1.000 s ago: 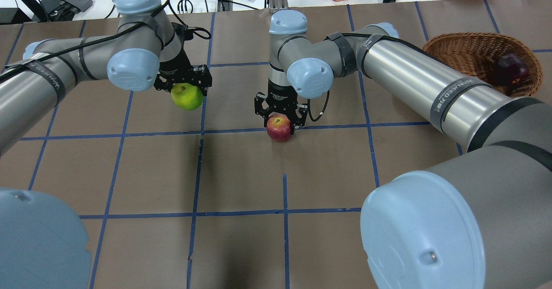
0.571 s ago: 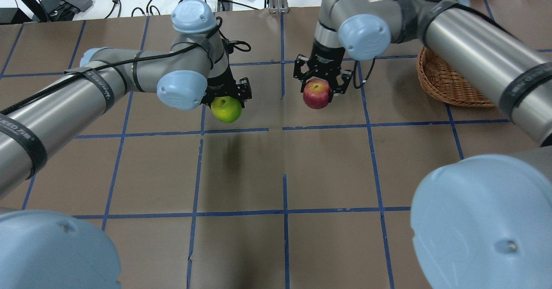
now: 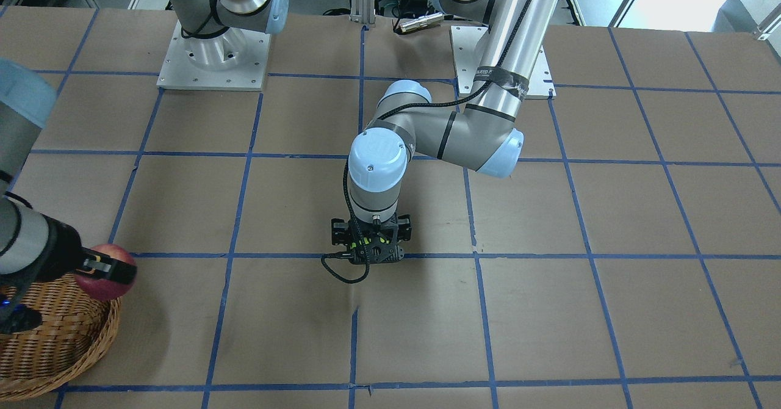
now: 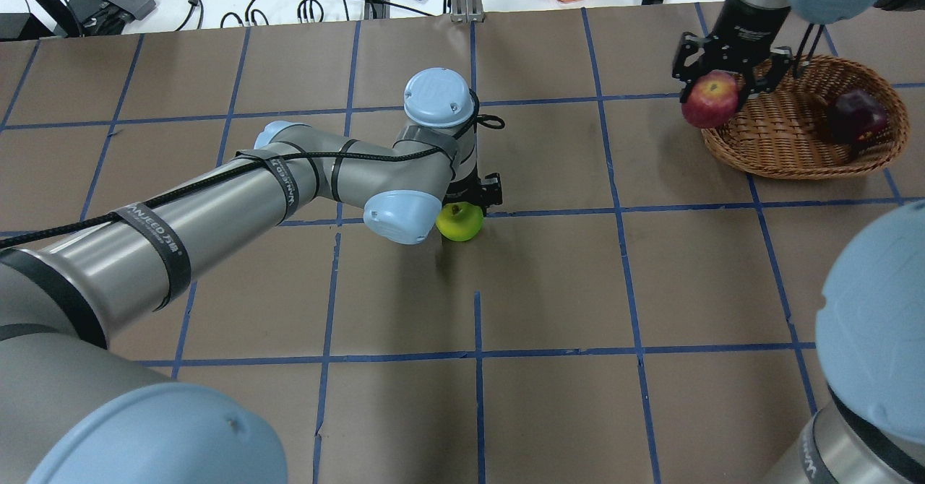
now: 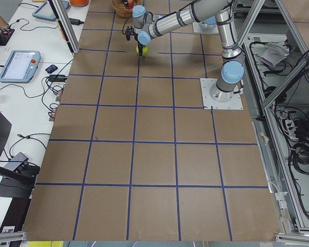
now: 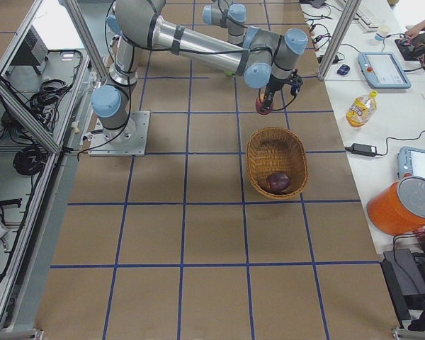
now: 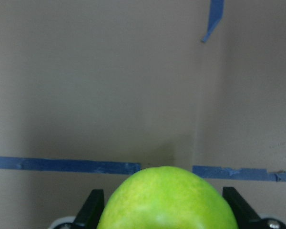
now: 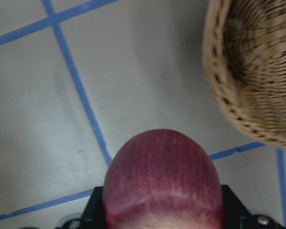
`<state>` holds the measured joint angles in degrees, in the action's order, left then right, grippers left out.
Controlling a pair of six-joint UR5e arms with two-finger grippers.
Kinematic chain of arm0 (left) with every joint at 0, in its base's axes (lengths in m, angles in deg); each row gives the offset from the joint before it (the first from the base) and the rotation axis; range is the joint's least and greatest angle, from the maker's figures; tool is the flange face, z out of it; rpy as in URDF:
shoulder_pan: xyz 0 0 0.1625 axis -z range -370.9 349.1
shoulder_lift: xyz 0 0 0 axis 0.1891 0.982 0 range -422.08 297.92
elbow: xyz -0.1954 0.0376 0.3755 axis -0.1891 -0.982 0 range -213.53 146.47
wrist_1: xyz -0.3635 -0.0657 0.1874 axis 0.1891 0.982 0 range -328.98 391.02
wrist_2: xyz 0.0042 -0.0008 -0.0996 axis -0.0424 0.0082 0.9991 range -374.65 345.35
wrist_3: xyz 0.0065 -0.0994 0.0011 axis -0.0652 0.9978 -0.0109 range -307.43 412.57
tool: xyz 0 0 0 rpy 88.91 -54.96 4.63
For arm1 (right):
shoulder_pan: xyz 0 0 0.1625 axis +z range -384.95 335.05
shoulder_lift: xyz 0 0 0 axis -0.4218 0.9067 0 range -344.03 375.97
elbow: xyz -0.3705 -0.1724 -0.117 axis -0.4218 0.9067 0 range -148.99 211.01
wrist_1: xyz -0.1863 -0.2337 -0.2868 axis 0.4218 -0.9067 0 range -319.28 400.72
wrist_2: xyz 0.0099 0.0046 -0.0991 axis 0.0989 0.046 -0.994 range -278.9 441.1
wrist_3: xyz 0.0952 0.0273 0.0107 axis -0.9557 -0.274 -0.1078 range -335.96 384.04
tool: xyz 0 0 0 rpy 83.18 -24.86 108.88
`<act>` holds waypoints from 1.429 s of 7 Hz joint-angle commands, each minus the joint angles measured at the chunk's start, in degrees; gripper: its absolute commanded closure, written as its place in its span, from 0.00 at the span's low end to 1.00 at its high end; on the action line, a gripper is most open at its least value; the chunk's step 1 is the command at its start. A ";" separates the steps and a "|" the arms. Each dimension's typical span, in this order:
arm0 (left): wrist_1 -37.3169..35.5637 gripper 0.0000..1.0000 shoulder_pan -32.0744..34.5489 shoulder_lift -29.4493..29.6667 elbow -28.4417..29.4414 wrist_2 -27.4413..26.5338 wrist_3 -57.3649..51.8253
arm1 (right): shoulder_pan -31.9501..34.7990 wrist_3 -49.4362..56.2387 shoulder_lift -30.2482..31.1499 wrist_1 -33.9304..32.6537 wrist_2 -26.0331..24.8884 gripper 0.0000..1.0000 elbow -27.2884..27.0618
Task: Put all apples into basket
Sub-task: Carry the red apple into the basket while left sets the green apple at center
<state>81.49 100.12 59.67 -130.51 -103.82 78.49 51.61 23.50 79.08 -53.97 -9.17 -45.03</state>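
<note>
Reading left to right across the overhead view. The black strap (image 4: 155, 237) on the left arm carries white lettering, roughly "VANJEED" (the characters after it are too small to make out).

The left pincer (image 3: 371, 249) is clamped on the green apple (image 4: 460, 222), low at a blue tape line (image 4: 564, 212) near the middle of the worktop (image 4: 549, 289). Whether the apple touches the surface cannot be told. The front-facing view gives only green slivers between the black fingers. The overhead and left wrist views show the fruit plainly.

The right pincer (image 4: 723, 83) is clamped on the red apple (image 4: 710, 99), held in the air just beside the left rim of the basket (image 4: 766, 160). The right wrist view puts the wicker edge off to one side of the apple.

The maroon apple (image 4: 856, 114) lies inside the basket, toward its right end. The front-facing view crops that part away.

Against the picture 0.6 s back, the green apple has shifted right and down to the tape line, and the red apple has travelled from centre to the basket rim.
</note>
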 commanded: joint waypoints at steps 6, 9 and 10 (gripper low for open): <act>26.71 0.03 -5.53 -17.46 5.49 1.63 -4.08 | -11.87 21.71 -9.48 -13.24 -4.12 1.00 0.98; 41.95 0.04 -13.60 -29.43 5.58 1.54 -9.12 | -11.87 21.72 -12.12 -13.15 -4.12 1.00 0.81; 43.29 0.06 -16.85 -32.33 4.97 1.71 -15.92 | -11.87 22.24 -12.21 -13.15 -4.12 0.45 0.90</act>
<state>121.72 86.97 31.22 -125.10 -102.14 68.27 39.75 45.38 67.20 -67.18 -13.27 -44.16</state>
